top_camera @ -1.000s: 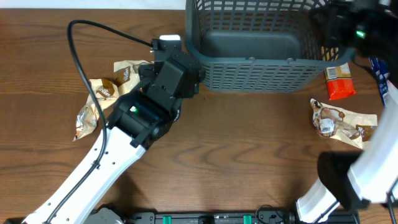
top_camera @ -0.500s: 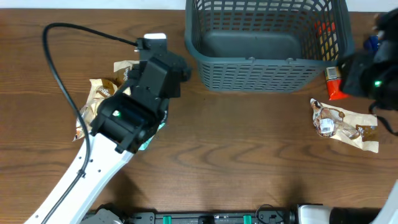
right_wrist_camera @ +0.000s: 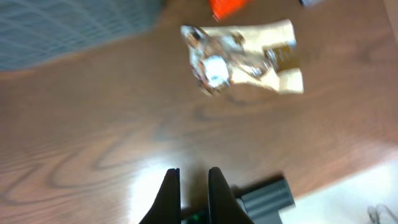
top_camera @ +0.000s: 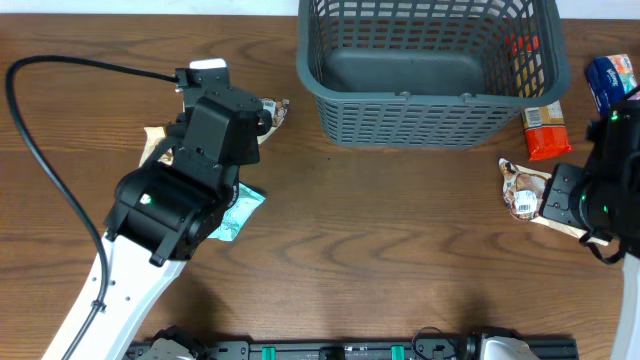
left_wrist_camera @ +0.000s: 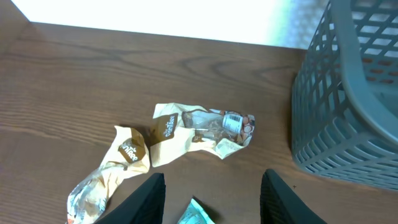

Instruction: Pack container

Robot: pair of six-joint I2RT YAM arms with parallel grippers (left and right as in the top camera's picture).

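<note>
Container (top_camera: 420,125), a dark lattice basket, sits at 12 o'clock on the table (top_camera: 380,250), its far side cut off by the overhead view's edge and its mouth open upward. It looks light and stiff, likely to slide on the wood if nudged. The thick rim is the best place to take hold, since the slots could snag a fingertip. The left gripper (left_wrist_camera: 212,180) hangs at 10 o'clock, jaws partly apart over a teal packet (top_camera: 238,208) whose corner shows between them, though no grip can be made out. Tan packets (left_wrist_camera: 205,127) lie just beyond it. The right gripper (right_wrist_camera: 193,173), at 3 o'clock, is nearly closed and empty, with a tan packet (right_wrist_camera: 242,53) ahead of it. An orange packet (top_camera: 545,135) touches the basket's right front corner, and a blue packet (top_camera: 610,78) lies near the edge. Open wood stretches from centre to 6 o'clock, so approaches from the front look roomiest.
</note>
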